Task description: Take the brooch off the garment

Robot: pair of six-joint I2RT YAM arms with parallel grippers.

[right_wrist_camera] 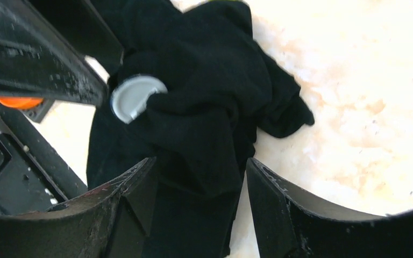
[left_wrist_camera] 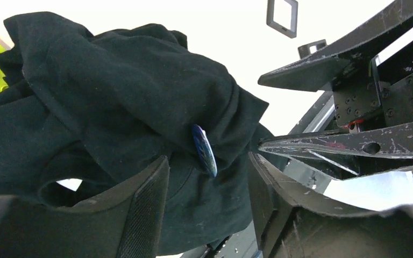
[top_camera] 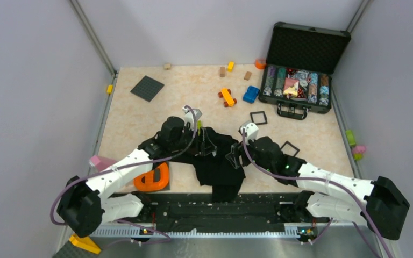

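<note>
Your two grippers meet over the black garment, which lies bunched at the near middle of the table, one end hanging over the near edge. Your left gripper stands about half open, its fingers either side of a raised fold of cloth and not pressing on it. The brooch sits on that fold between the two fingers, seen edge-on from the left wrist. From the right wrist the brooch shows as a pale silvery disc, partly tucked under a crease and just beside a finger of the left gripper; you cannot tell whether they touch. Your right gripper is also partly open, its fingers apart over the garment's right part and holding nothing. The brooch lies to the left of that gap, not within it. On the far right of the table an open case of poker chips stands well apart from the garment, and a black square frame lies between them.
</note>
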